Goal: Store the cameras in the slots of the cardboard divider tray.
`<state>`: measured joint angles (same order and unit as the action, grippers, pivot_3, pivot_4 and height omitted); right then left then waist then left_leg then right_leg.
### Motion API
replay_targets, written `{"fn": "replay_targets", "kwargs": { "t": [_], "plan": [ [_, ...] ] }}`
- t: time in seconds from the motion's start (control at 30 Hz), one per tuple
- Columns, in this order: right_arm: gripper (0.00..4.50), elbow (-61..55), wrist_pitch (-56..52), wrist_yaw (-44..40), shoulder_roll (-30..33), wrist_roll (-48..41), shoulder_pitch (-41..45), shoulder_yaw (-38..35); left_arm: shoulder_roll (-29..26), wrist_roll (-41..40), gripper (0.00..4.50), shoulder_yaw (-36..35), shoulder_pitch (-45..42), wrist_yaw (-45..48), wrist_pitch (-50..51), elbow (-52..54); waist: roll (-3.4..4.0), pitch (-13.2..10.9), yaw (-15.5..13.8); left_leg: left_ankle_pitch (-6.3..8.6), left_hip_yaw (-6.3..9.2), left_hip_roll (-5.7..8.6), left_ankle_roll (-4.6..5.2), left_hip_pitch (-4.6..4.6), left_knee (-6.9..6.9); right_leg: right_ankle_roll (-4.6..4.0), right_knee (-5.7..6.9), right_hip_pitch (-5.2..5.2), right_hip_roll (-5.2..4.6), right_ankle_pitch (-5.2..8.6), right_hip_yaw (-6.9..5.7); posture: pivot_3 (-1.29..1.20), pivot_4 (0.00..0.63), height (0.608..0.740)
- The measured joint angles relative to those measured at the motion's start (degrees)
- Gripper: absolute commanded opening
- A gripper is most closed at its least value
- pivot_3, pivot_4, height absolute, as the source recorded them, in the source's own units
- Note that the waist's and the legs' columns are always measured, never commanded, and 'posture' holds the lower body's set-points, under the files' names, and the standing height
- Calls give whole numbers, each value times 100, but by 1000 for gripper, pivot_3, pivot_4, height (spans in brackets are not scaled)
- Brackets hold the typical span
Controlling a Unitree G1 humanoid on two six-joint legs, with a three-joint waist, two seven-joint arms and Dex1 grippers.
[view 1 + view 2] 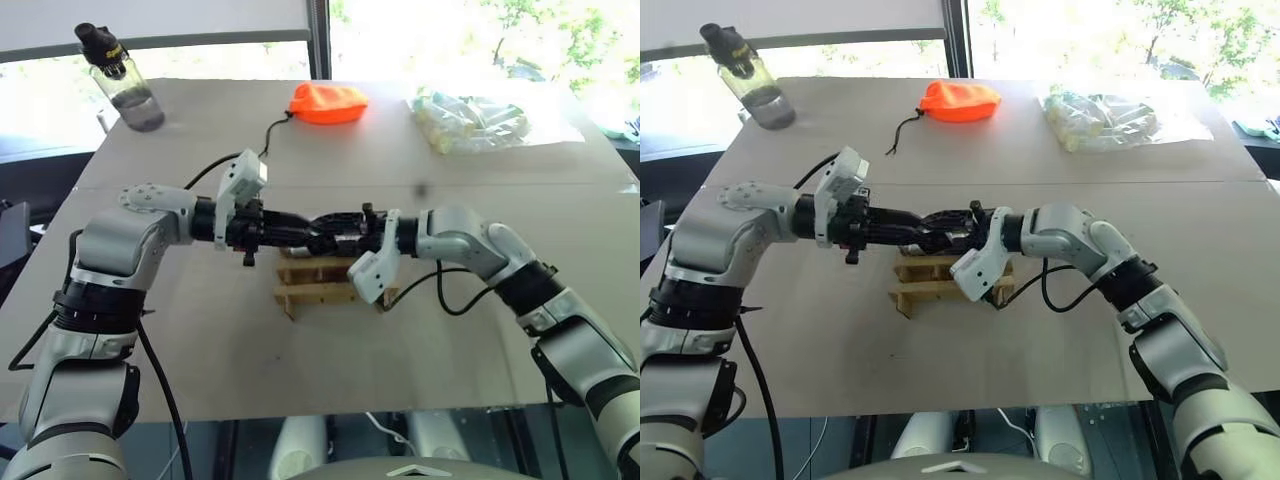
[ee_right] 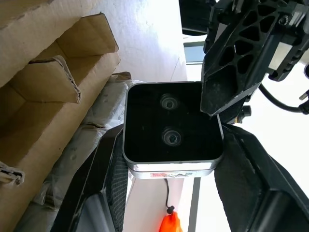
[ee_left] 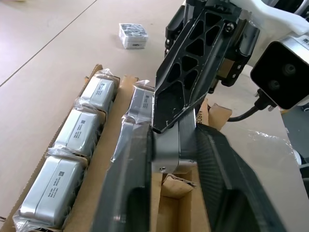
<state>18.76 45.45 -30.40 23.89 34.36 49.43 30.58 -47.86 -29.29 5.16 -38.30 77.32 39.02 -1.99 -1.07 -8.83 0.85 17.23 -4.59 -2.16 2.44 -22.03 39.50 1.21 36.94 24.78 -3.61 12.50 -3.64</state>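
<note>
The brown cardboard divider tray [image 1: 312,292] lies mid-table beneath both arms. Above it my left gripper [image 1: 312,233] and right gripper [image 1: 328,233] meet tip to tip. Both are shut on the same camera [image 2: 171,128], a silver-grey block with a black face and two small lenses. The left wrist view shows this camera [image 3: 166,153] between my left gripper's fingers [image 3: 133,164], with a right finger [image 3: 188,72] lying over it. Three wrapped cameras [image 3: 79,131] fill one row of the tray [image 3: 104,154], and two more sit in the adjacent row. A loose camera [image 3: 133,35] lies on the table beyond.
An orange drawstring pouch [image 1: 328,102] and a clear plastic bag of pale items [image 1: 470,118] lie at the table's far side. A water bottle [image 1: 120,80] stands at the far left corner. Black cables hang from both wrists.
</note>
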Motion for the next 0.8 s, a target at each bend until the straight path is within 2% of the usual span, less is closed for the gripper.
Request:
{"fn": "replay_targets", "kwargs": {
  "t": [0.2,0.27,0.37,0.57,0.8],
  "plan": [
    [1937,-1,-5,-55,-4,-31,0,0,0,17,652,1,30,23,-58,5,0,0,-1,0,0,0,0,0,0,0,0,0,0,0,0,0,150,726],
    [2983,-7,-14,-71,-7,-32,0,0,0,36,652,3,31,40,-68,5,0,0,-2,0,0,0,0,0,0,0,0,0,0,0,0,0,150,726],
    [4267,-76,-60,-104,5,-53,-15,-1,3,45,652,82,35,136,-67,5,0,0,-2,0,0,0,0,0,0,0,0,0,0,0,0,0,150,726],
    [4302,-301,-403,-190,81,-329,-289,-94,32,114,652,132,30,189,-250,-131,0,0,-9,0,1,0,0,-1,0,0,0,0,0,0,-1,0,150,726],
    [4302,-1839,-1483,-1104,684,-1738,-1461,-506,19,106,652,70,5,273,-496,-200,0,0,-23,0,10,0,0,-5,1,0,-4,-1,-1,0,-6,0,150,726]
  ]
}}
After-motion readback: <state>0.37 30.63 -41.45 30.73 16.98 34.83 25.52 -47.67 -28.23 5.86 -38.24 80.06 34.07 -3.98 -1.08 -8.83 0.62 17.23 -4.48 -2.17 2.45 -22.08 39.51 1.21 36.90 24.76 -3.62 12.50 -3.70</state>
